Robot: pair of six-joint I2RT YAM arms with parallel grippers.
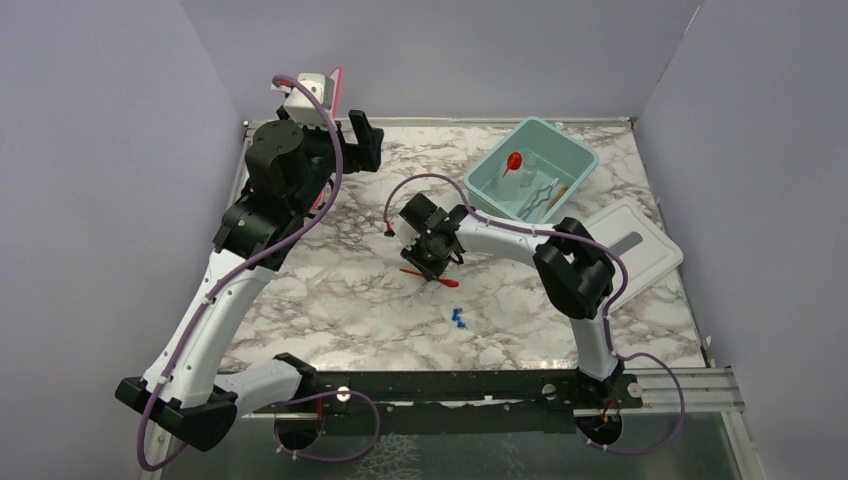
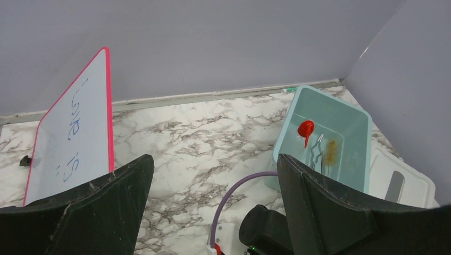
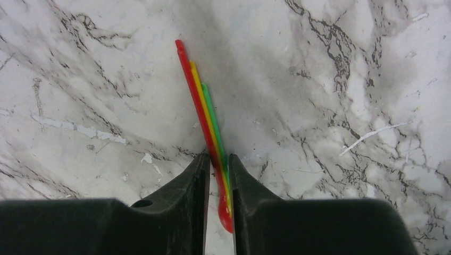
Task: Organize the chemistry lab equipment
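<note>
Right gripper (image 3: 218, 159) pinched the spatulas (image 3: 199, 101), lying well short of the tub (image 1: 480, 172); a lift and carry there looked next. Left gripper (image 2: 214, 159) gaped empty.

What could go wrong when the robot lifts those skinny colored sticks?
1. The right end effector pinches three thin spatulas near the middle. When they are lifted, one could slip out or the bundle could droop.
2. The blue-capped tubes lie loose on the table close by. A swinging arm might knock them away.
</note>
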